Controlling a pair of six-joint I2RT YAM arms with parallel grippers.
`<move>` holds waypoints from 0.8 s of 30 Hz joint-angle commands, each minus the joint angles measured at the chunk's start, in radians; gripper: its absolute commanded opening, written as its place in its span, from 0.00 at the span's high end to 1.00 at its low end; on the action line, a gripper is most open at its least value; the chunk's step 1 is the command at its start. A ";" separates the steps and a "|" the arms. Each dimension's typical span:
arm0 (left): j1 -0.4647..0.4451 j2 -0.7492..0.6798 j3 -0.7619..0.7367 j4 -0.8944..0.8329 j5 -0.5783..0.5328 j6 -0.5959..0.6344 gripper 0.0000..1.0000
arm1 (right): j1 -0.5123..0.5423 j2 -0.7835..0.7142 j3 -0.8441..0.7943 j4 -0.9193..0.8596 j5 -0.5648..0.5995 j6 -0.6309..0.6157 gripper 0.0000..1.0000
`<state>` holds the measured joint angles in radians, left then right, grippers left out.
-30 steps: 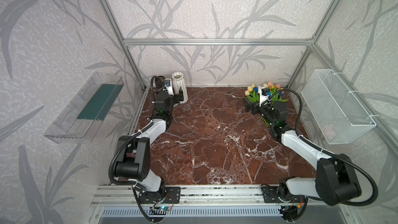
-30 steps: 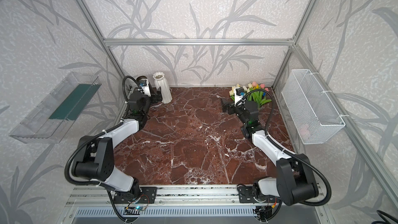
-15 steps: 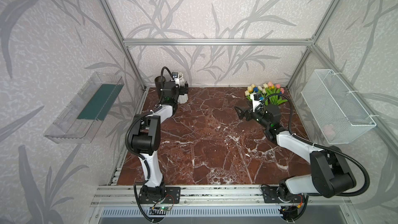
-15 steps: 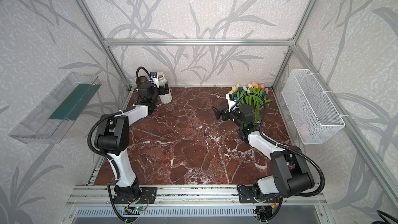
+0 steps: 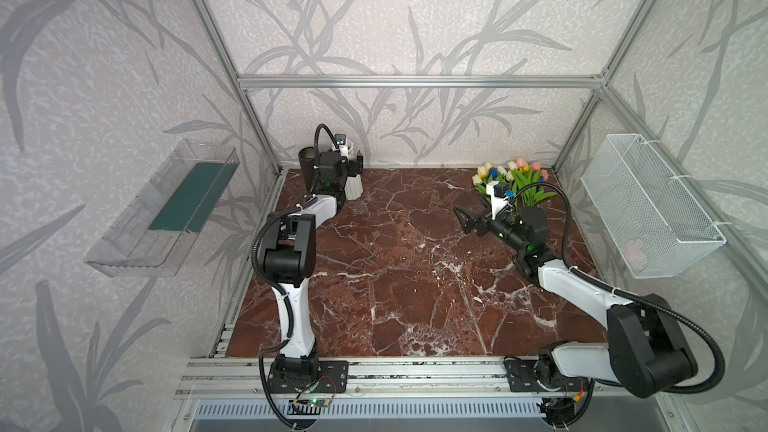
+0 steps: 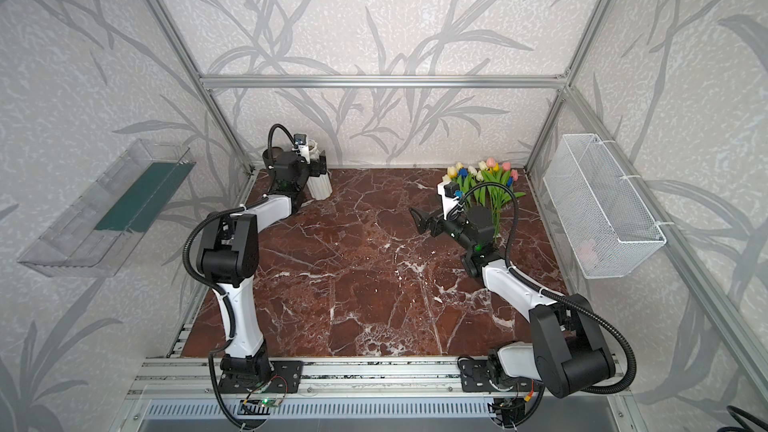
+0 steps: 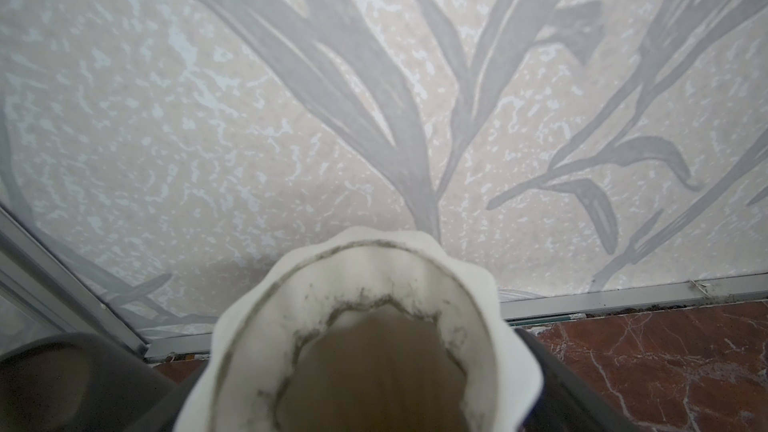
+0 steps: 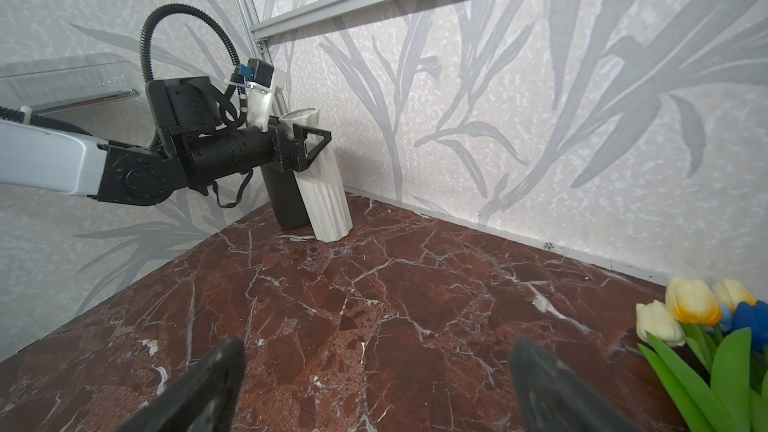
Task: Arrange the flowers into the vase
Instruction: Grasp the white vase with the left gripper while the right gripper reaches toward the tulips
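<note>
The white ribbed vase (image 5: pixel 354 189) (image 6: pixel 321 189) (image 8: pixel 326 193) stands in the far left corner, empty inside (image 7: pixel 374 284). My left gripper (image 5: pixel 352 166) (image 8: pixel 311 135) has a finger on each side of the vase's neck. Whether the fingers press on it does not show. The flowers (image 5: pixel 515 176) (image 6: pixel 486 178) (image 8: pixel 698 326), tulips with cream, yellow, blue and pink heads on green stems, are bunched in the far right corner. My right gripper (image 5: pixel 465 220) (image 6: pixel 417 218) (image 8: pixel 378 347) hovers open and empty over the marble, left of the flowers and pointing towards the vase.
A dark cup (image 5: pixel 307 164) (image 8: pixel 286 201) stands against the vase on its corner side. On the left wall hangs a clear shelf (image 5: pixel 166 209). On the right wall hangs a white wire basket (image 5: pixel 648 209). Aluminium posts frame the back corners.
The left arm has swung its elbow forward and brought its gripper around the vase's neck. The right gripper has drawn back from the flowers towards the middle, still open.
</note>
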<state>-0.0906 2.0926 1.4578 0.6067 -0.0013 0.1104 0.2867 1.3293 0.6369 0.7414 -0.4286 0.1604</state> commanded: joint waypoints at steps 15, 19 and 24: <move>0.002 0.009 -0.006 0.049 0.076 0.025 0.61 | -0.017 -0.149 -0.058 -0.047 0.031 -0.033 0.01; -0.013 -0.065 -0.063 0.038 0.136 0.014 0.84 | -0.017 -0.160 -0.033 -0.101 0.057 -0.028 0.01; -0.087 -0.196 -0.175 0.038 0.169 0.002 0.91 | -0.024 -0.165 0.002 -0.173 0.091 -0.041 0.01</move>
<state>-0.1184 1.9984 1.3212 0.6289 0.0937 0.1200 0.2699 1.1885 0.5957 0.6189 -0.3698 0.1352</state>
